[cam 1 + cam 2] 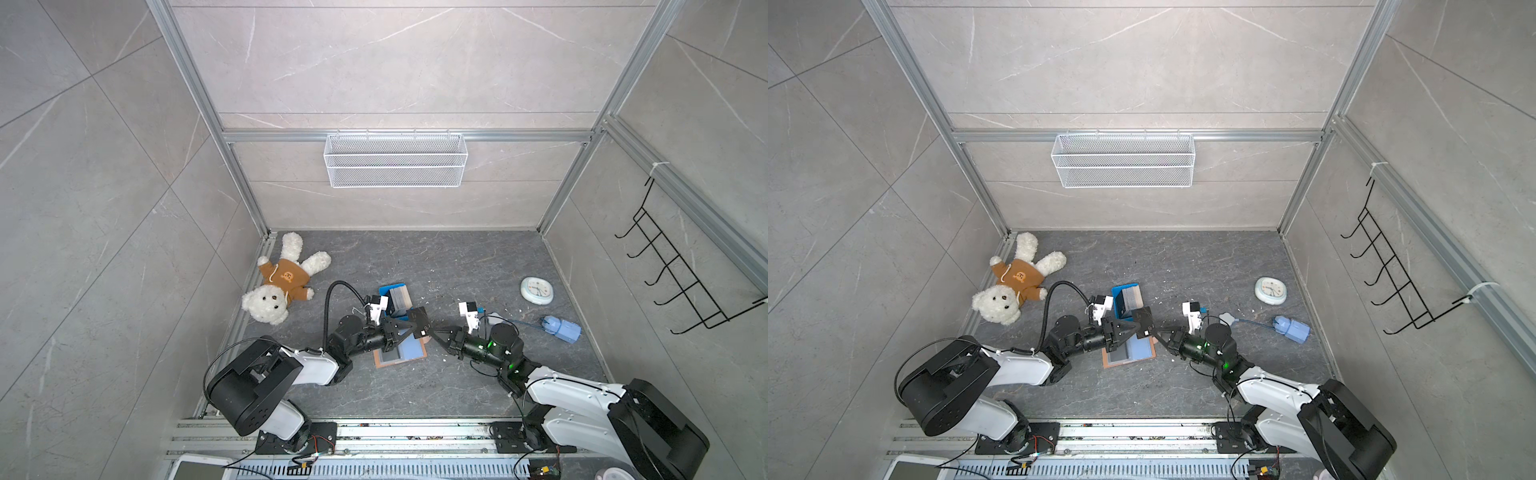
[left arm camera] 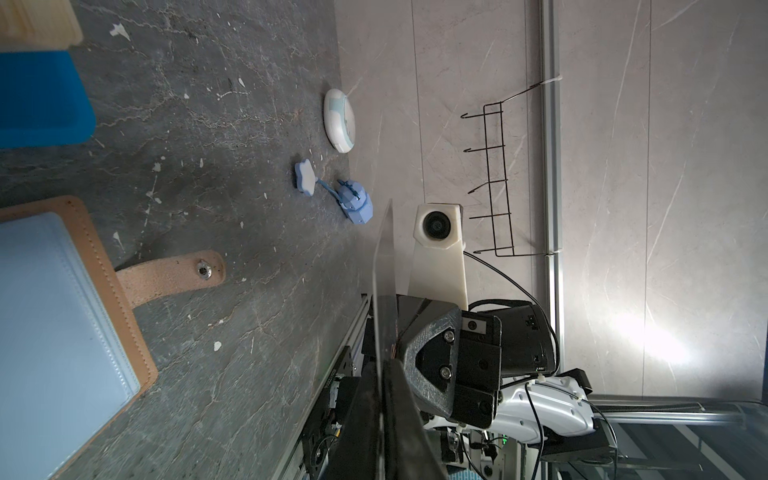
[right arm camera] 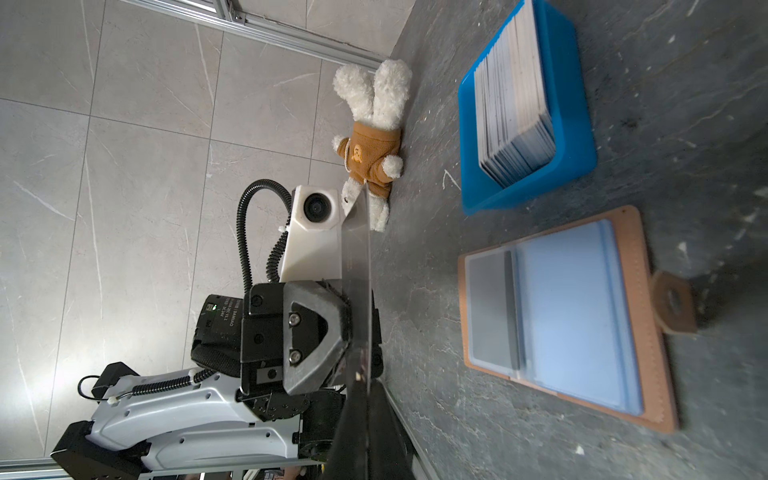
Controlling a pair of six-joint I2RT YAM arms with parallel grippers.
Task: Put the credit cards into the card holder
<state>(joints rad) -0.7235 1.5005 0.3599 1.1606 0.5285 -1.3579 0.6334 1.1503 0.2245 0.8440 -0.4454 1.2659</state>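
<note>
both top views: a black card [image 1: 419,319] is pinched from two sides above the open card holder [image 1: 417,352].
the left end effector [image 1: 410,323] is pressed together on one edge of the card and the right end effector [image 1: 432,333] is clamped on the opposite edge, so the card is held clear of the counter [image 1: 478,266], seen edge-on in both wrist views. the holder is laid open flat beneath it, with a grey card [image 3: 490,307] seen inside one clear sleeve. more cards [image 3: 515,104] are stacked in a blue tray [image 3: 575,124] near the holder, on its far side.
</note>
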